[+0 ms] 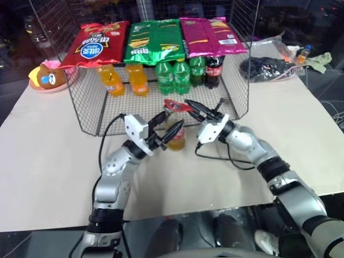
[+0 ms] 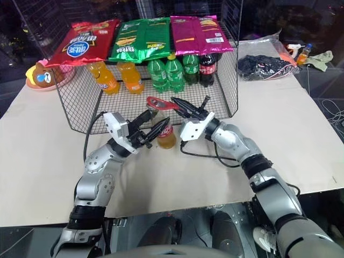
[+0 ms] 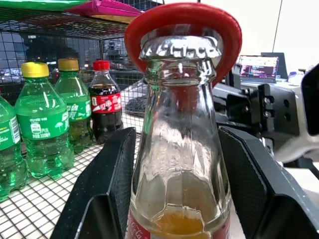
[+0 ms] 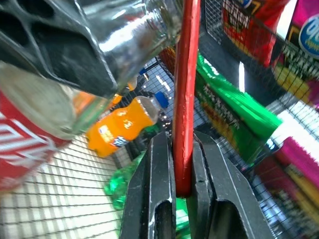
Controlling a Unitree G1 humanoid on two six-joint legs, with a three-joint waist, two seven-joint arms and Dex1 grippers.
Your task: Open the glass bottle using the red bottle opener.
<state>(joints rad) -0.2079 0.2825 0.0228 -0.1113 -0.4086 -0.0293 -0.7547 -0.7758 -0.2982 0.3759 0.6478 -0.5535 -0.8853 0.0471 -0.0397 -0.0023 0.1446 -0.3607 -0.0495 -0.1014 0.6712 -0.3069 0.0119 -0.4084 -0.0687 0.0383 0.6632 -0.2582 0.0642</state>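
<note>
In front of the black wire-mesh rack [image 1: 91,115] on the pale tabletop [image 1: 48,161], the small clear glass bottle of orange drink with a red label [image 1: 177,135] stands upright, clamped round its shoulder between the two black fingers of the left gripper [image 1: 167,134], whose forearm reaches forward and inward with the fingers angled slightly upward. The right gripper [image 1: 194,109], its arm bent in from the opposite side, pinches the straight handle of the thin red bottle opener [image 1: 175,105] tightly. The opener's oval loop head sits over the bottle's crown cap [image 3: 180,49].
</note>
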